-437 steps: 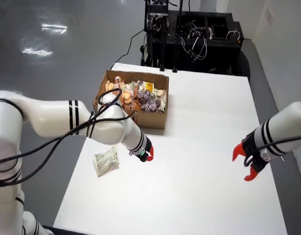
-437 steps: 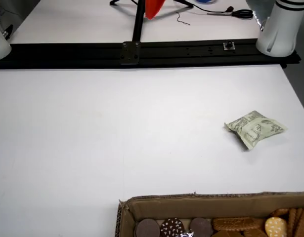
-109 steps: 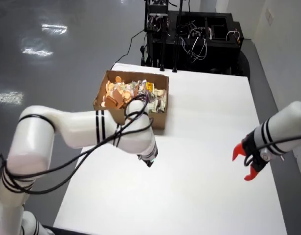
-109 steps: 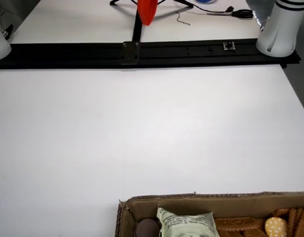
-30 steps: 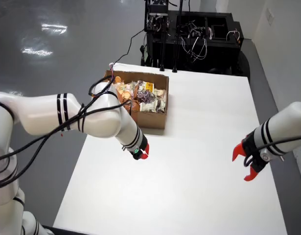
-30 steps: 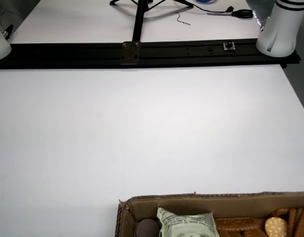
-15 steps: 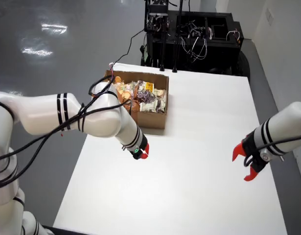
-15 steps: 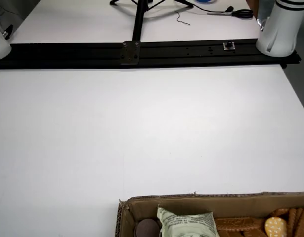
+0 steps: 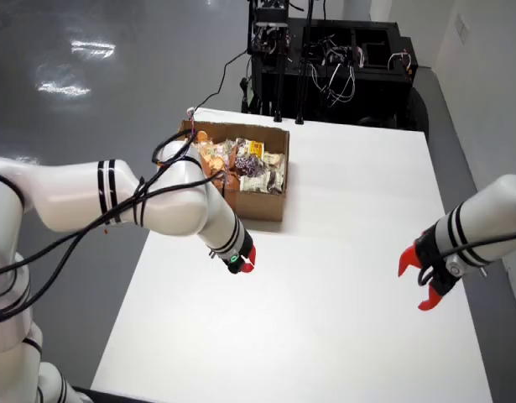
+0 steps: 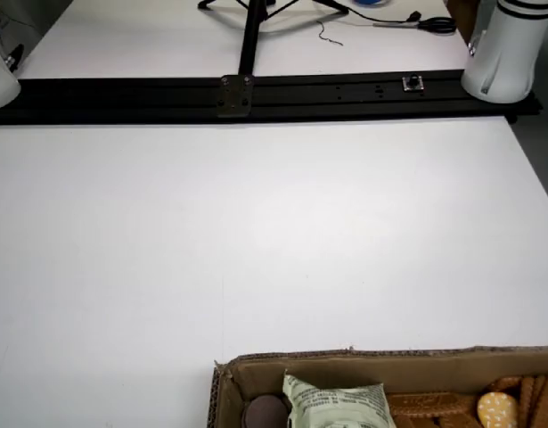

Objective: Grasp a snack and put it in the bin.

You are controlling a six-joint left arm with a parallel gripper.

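In the view from above, a brown cardboard box (image 9: 259,207) full of snack packs (image 9: 241,164) stands at the table's far left. My gripper (image 9: 243,259), with red fingertips, hovers over the white table just in front of the box's near right corner. Its fingers overlap into one red patch, so the gap is hidden; nothing hangs from it. In the low view across the table, the box rim (image 10: 389,361) lies at the bottom edge, with a green-and-white pack (image 10: 336,406) on top inside. No gripper shows in that view.
A second arm's red gripper (image 9: 425,281) stands open and still at the table's right edge. A black equipment rack (image 9: 333,59) is behind the table. A black rail (image 10: 256,87) and an arm base (image 10: 505,45) bound the far side in the low view.
The green-and-white pack that lay on the table left of my gripper 14.6 s ago is gone from there. My arm swung by the box since; over the last second nothing moved.
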